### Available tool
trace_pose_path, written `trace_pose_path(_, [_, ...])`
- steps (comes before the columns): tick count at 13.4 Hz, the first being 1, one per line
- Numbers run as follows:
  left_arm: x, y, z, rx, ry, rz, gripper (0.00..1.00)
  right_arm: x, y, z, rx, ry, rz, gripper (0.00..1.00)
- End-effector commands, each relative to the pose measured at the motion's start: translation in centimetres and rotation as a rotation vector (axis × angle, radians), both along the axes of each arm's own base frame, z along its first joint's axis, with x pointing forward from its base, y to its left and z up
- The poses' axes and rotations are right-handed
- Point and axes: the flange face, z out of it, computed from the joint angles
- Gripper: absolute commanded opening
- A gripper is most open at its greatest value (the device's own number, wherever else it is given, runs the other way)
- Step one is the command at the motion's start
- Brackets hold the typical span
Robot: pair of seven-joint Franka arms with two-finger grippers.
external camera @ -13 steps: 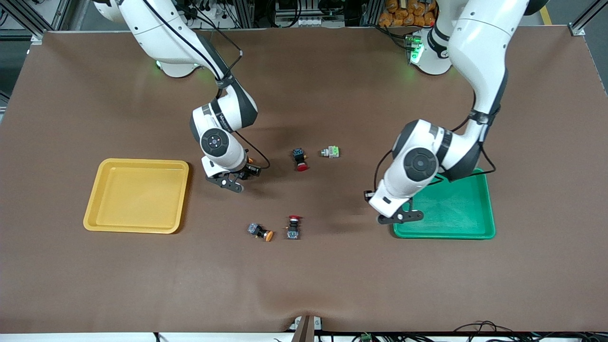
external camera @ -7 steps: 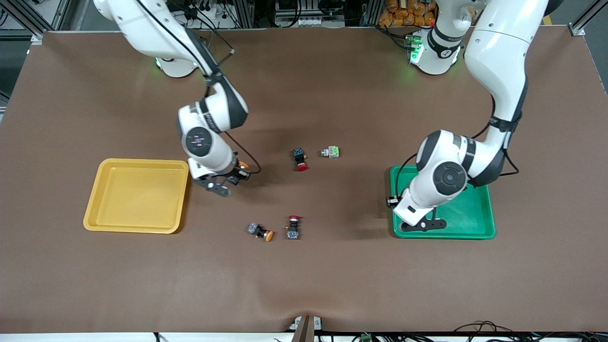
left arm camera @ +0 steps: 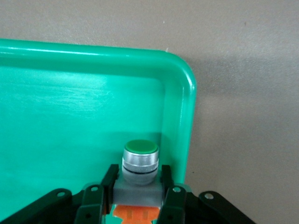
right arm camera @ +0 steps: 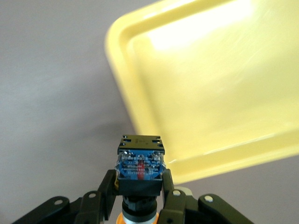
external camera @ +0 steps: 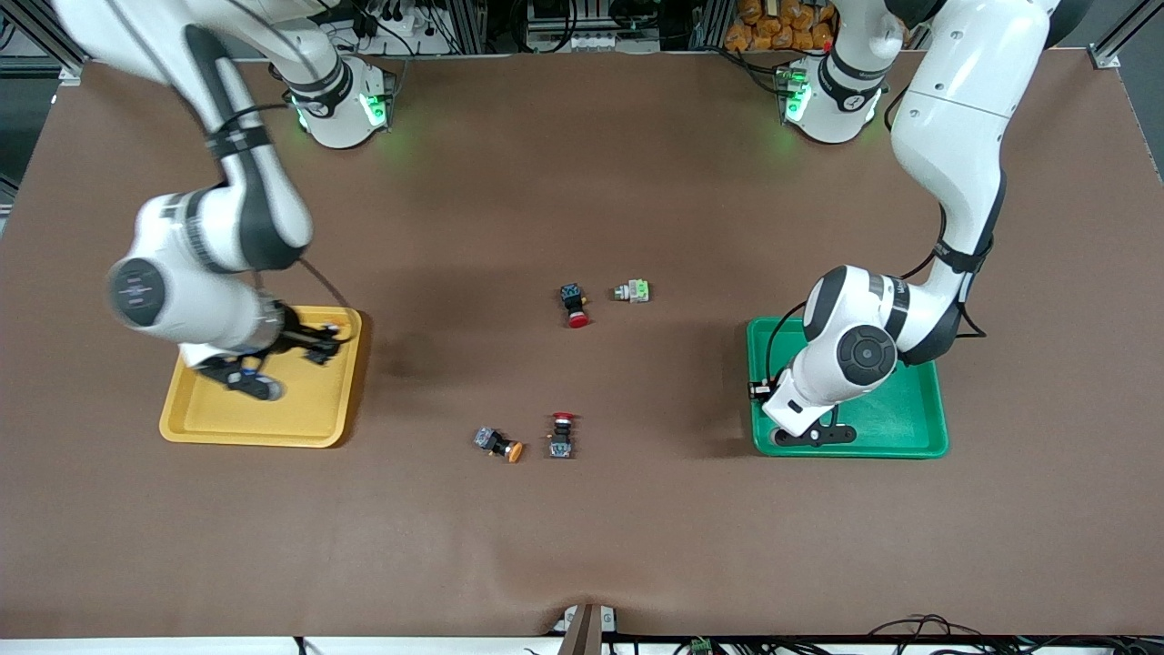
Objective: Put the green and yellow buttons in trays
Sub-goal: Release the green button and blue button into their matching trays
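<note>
Two hands, each clamped on a button over its tray.
Left hand (left arm camera: pixel 135 198) grips green-capped button (left arm camera: pixel 139 161) low over green tray (left arm camera: pixel 180 116) corner; right hand (right arm camera: pixel 139 198) grips yellow-capped button (right arm camera: pixel 139 165) above yellow tray (right arm camera: pixel 210 93) edge. Spare green button (external camera: pixel 632 292), yellow button (external camera: pixel 499 444) lie mid-tabletop (external camera: pixel 582 546).

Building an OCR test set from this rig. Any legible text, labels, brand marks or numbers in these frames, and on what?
None reads.
Blue label on the yellow-capped button held shut in the right gripper, over the yellow tray edge: printed lines, too blurred.
Left arm's wrist band: small marking, too small.
Green-capped button in the left gripper, over the green tray: no text.
</note>
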Motion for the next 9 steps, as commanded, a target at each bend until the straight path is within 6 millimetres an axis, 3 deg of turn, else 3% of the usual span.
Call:
trace_pose_path(1, [-0.4,0.2,-0.2,0.017,-0.012,-0.023,0.06,1.4,-7.1,-0.3,0.040,-0.034,0.137,0.00])
trace_pose_path(2, [-0.3,0.4,-0.2,0.035,-0.020,-0.042,0.07,2.0,-10.0,-0.8,0.049,-0.048,0.190,0.03])
trace_pose_path(3, [-0.4,0.8,-0.5,0.044,-0.017,-0.046,0.08,2.4,-11.9,-1.1,0.055,-0.060,0.253,0.14])
trace_pose_path(4, [-0.3,1.3,-0.5,0.047,-0.018,-0.042,0.10,3.0,-13.3,-1.2,0.062,-0.075,0.313,0.59])
trace_pose_path(5, [-0.2,1.5,-0.5,0.047,-0.018,-0.039,0.19,3.3,-14.0,-1.0,0.064,-0.085,0.345,1.00])
trace_pose_path(6, [-0.2,1.6,-0.5,0.047,-0.018,-0.037,0.35,3.2,-13.8,-0.9,0.069,-0.077,0.341,1.00])
trace_pose_path(8, [-0.2,1.5,-0.3,0.045,-0.020,-0.028,1.00,3.3,-12.4,0.0,0.088,-0.025,0.274,1.00])
trace_pose_path(9, [0.0,1.6,0.1,0.046,-0.023,-0.025,1.00,3.8,-11.1,0.9,0.082,-0.009,0.217,1.00])
